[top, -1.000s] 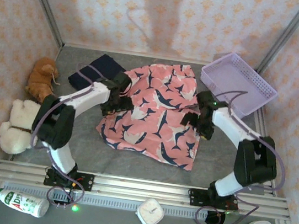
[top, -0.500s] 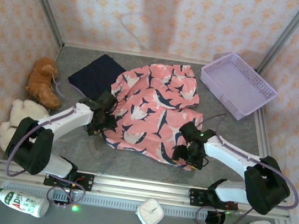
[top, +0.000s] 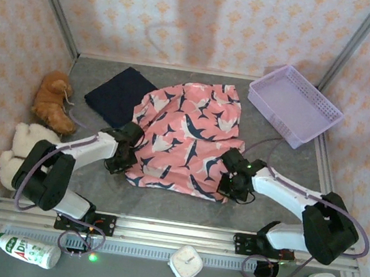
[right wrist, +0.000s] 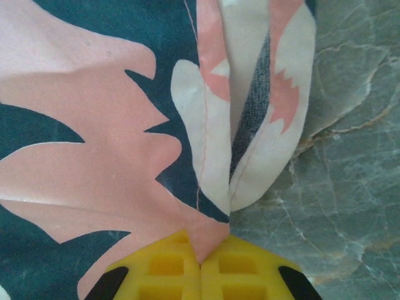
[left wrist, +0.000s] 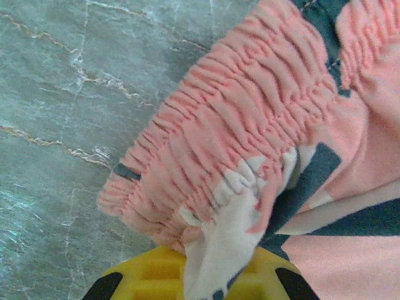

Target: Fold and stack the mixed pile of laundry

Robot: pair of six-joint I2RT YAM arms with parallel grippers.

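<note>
Top view. Finds the shark-print garment (top: 187, 135) spread mid-table, wrinkled, not yet folded. Puts the left gripper (top: 122, 157) at its near-left corner and the right gripper (top: 230, 178) at its near-right corner, both low on the table (top: 162, 201). Finds the navy garment (top: 117, 94) far left, flat, a tidy rectangle, its right edge touching or tucked under the shark print; cannot tell which. Reads as already folded, probably. Has the lavender basket (top: 273, 118) far right, apart from the cloth, and the brown plush (top: 52, 100) and cream plush (top: 21, 153) along the left edge.

Left wrist. Shows yellow pads (left wrist: 144, 275) of the left gripper (left wrist: 215, 275) pinched tight on cloth beside the shirred elastic band (left wrist: 219, 156), bare table (left wrist: 56, 94) to one side.

Right wrist. Shows the right gripper (right wrist: 200, 265) with pads pressed together on a pinch of shark-print garment (right wrist: 81, 112), hem flap hanging over the table (right wrist: 350, 187).

Progress, judged: roughly halfway. Navy likely done. Leaves the shark print to fold, apparently near edge over to far, then stack on the other.
</note>
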